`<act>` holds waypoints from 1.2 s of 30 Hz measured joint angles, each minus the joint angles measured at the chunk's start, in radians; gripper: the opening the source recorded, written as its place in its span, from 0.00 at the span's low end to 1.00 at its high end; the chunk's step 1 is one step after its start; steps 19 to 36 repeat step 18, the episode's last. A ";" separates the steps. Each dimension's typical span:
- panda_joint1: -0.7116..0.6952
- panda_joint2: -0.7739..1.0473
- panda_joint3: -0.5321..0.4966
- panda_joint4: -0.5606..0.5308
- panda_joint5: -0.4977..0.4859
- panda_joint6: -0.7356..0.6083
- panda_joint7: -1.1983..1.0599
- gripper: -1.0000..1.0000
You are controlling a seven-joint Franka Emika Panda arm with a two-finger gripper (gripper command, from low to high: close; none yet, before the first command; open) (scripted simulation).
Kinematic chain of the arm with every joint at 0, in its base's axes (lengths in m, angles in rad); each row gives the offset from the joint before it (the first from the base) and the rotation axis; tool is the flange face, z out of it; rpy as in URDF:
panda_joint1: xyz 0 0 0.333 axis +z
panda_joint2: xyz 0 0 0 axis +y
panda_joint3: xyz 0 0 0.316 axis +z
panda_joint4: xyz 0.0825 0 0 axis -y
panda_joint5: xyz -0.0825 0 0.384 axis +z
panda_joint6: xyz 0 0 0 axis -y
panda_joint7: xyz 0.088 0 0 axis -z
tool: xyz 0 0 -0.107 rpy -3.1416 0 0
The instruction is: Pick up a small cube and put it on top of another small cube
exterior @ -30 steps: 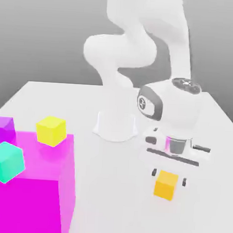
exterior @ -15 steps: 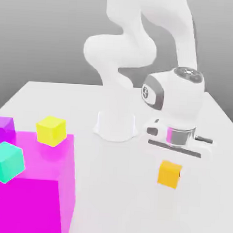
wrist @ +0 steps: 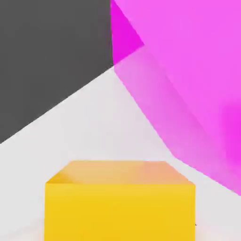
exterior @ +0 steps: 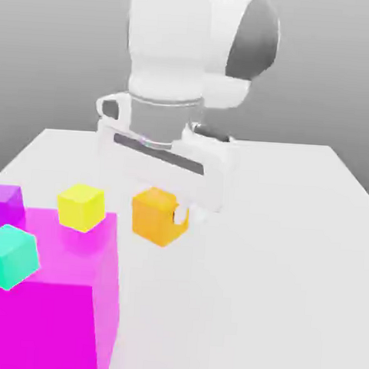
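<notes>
The small orange-yellow cube (exterior: 153, 220) hangs above the white table (exterior: 290, 263), a little to the exterior view's right of the big magenta block (exterior: 56, 318). My gripper (exterior: 161, 215) is shut on it from above, and one fingertip (exterior: 180, 214) shows at the cube's right side. In the hand view the held cube (wrist: 120, 202) is close up, with the magenta block (wrist: 188, 70) beyond it. A lemon-yellow cube (exterior: 81, 207) sits at the far edge of the block's top, just left of the held cube.
A teal cube (exterior: 9, 256) rests on the magenta block's top nearer the front. A smaller purple-magenta cube (exterior: 3, 203) stands at the back of the block's top at the exterior view's left. White table surface spreads to the exterior view's right.
The fingers closed on the orange-yellow cube where it lay on the table. The hand then lifted it and carried it to the exterior view's left, beside the lemon-yellow cube.
</notes>
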 joint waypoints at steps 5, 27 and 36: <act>-0.061 -0.042 -0.075 0.044 -0.012 -0.085 -0.078 0.00; -0.067 -0.049 -0.076 0.055 -0.018 -0.104 -0.080 1.00; -0.067 -0.049 -0.076 0.055 -0.018 -0.104 -0.080 1.00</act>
